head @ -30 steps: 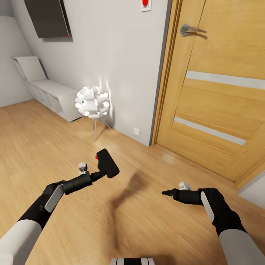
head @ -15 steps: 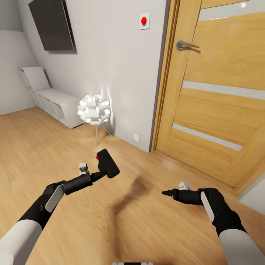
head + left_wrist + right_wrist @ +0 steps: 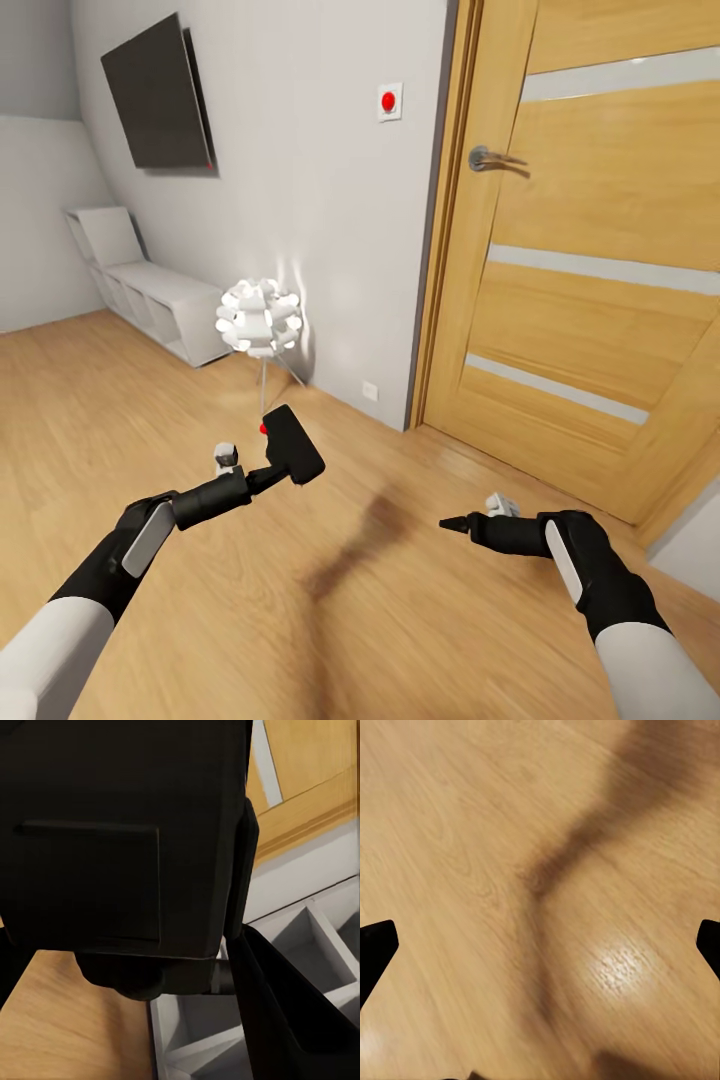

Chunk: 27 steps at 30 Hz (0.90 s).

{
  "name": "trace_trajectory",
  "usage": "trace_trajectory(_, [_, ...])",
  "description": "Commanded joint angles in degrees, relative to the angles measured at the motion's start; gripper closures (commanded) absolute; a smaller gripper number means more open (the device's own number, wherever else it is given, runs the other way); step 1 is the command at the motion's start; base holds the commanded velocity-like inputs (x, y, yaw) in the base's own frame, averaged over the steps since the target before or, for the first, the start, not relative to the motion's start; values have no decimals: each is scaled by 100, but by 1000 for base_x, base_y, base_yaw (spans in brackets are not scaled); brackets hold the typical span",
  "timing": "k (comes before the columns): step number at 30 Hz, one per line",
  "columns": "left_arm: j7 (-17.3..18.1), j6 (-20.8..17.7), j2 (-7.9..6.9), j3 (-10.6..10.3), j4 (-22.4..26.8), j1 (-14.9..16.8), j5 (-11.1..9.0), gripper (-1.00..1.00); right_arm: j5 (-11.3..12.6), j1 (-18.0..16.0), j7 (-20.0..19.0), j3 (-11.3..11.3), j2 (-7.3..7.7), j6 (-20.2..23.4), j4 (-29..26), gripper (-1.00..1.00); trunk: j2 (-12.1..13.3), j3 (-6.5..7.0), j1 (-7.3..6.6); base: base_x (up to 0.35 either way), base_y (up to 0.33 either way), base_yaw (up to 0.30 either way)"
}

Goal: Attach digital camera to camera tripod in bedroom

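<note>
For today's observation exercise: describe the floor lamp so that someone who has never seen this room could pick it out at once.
Start at the wooden door and move left along the grey wall. On the wood floor near the wall stands the floor lamp, between the door and the white cube shelves. It alone glows: a white ball of petal-like pieces on thin metal legs.

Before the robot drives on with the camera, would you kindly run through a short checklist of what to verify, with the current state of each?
1. Digital camera held in the left gripper: ok, it rides at the gripper's tip above the wood floor.
2. Grip security: cannot tell; the left wrist view has the camera body close up, contact not clear.
3. Right gripper free for the attachment: ok, its fingertips stand wide apart over bare floor.
4. Camera tripod located: not ok.
5. Clearance from the wooden door and the white floor lamp: ok, both arms are short of them.
</note>
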<state>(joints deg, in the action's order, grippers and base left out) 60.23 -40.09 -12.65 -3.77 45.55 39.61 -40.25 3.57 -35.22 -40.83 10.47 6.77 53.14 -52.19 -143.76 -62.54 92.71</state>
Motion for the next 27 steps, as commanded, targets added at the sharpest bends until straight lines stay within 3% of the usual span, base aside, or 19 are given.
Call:
trace_trajectory(1, [7, -25, -6, -19, -5, 3, -36, 100, 35, -3, 9, 8, -1, 45, -2, -100, 0, 18, -3, 0, 0, 0])
trace_trajectory(27, [7, -25, 34, -19, -11, 3, -28, 100, 12, -3, 11, 8, -1, 47, -2, -100, 34, 594, -70, 0, 0, 0])
